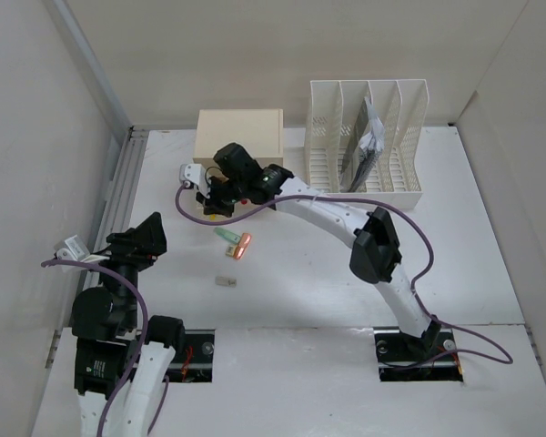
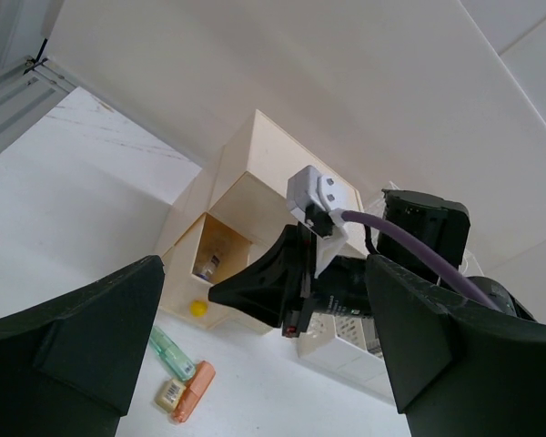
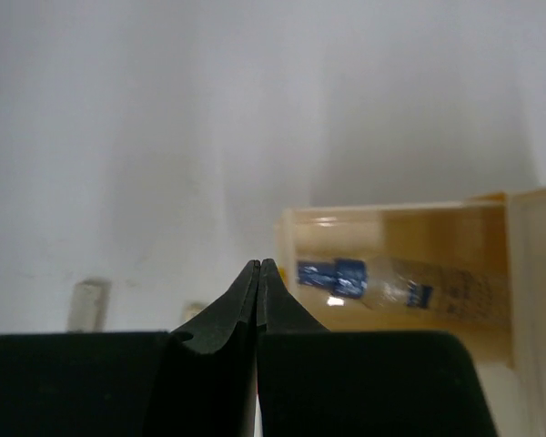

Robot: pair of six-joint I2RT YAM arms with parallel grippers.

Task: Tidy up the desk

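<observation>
Pale walls (image 1: 36,137) around white desk (image 1: 309,291)

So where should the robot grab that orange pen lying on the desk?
Probably around the middle of the orange pen, coming straight down from above. It lies flat on the desk, long and thin, so squeezing across its narrow sides should hold. Keep clear of the green pen close beside it.

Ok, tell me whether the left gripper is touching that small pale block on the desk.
Apart. The top view shows bare desk between the left gripper and the small pale block.
</observation>
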